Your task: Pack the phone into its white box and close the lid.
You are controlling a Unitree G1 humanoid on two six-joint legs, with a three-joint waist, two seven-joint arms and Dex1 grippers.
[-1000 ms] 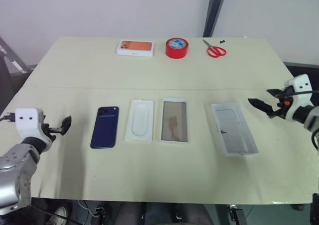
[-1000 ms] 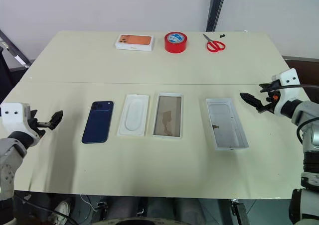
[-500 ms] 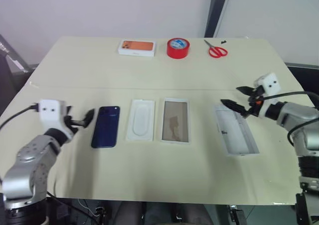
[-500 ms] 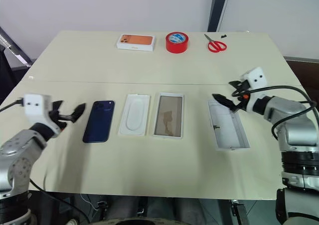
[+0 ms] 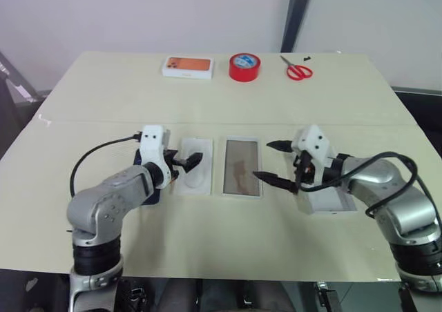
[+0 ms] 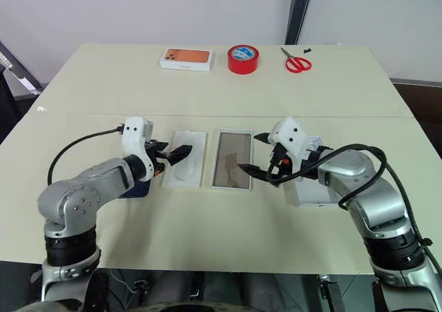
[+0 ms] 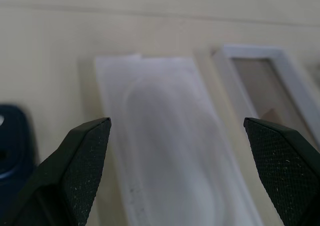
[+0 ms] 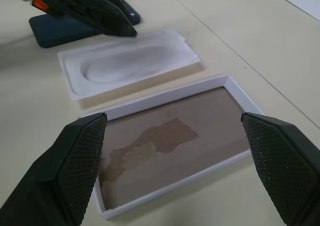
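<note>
**Pre-grasp: both hands over the middle row, nothing picked yet**

Nearest row on the surface (image 5: 228, 243), left to right: phone (image 6: 133, 188), flat white insert (image 6: 186, 157), white box (image 6: 233, 159), lid (image 6: 314, 193).

- Step in hand, my read: approach. Phone lies flat on the surface, mostly hidden behind the left forearm; the box is empty, tan floor showing.
- Left hand (image 6: 174, 154): fingers spread wide, holding nothing, hovering over the insert's near-left part, just beside the phone. Pointing forward-right, tilted down.
- Right hand (image 6: 254, 152): fingers wide, holding nothing, tips at the box's right edge; the arm crosses over the lid. Pointing forward-left.
- Next move probably calls for the left hand going to the insert's left edge; it's slim, may slip.

Far edge: closed orange-top box (image 5: 187, 66), red tape roll (image 5: 244, 66), scissors (image 5: 298, 69). Not involved.
</note>
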